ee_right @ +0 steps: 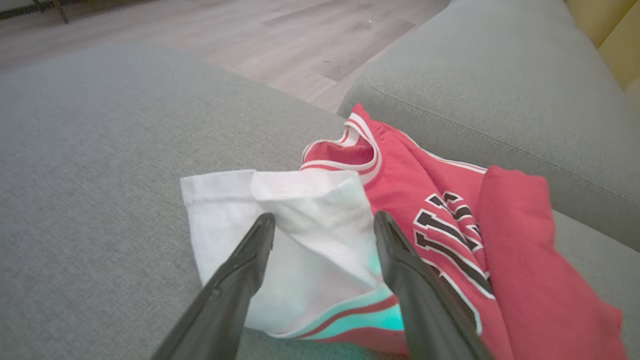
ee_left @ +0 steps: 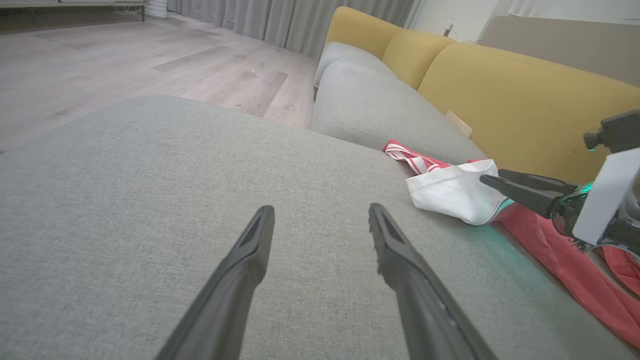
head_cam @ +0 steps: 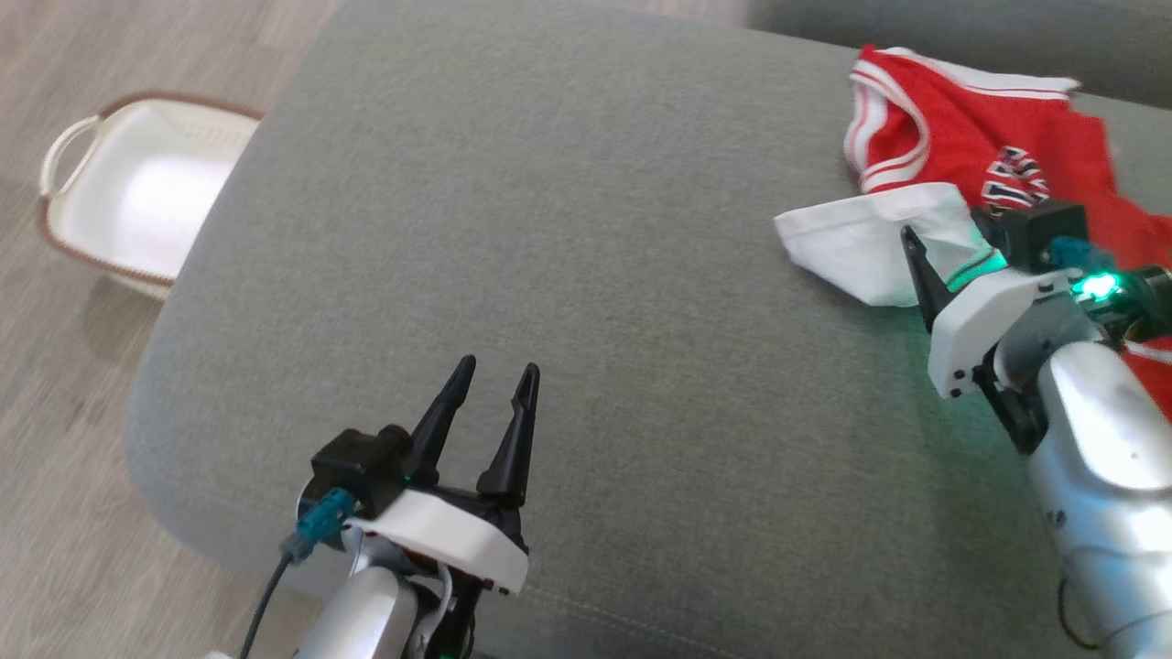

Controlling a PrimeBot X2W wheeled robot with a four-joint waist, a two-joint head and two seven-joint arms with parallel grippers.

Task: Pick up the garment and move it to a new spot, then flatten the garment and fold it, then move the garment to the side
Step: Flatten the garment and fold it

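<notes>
The left gripper sits closest, over the near edge of the grey cushion, its two dark fingers spread wide with nothing between them and bare fabric beneath.

The right gripper is at the cushion's right side, its fingers just as far apart and gripping nothing. Its tips straddle the white sleeve; whether they touch the cloth I cannot tell.

The garment lies crumpled at the far right corner of the cushion, against the seam with the neighbouring seat. It is a red jersey. One opening is rimmed with white and red stripes and gapes upward. Black letters outlined in white run across the chest, partly hidden. The short white sleeve lies flat toward the cushion's middle, with a red stripe along its hem, tinted green by the gripper's light. A plain red fold covers the letters' far side.

A white basket stands on the wooden floor beyond the cushion's left edge.
</notes>
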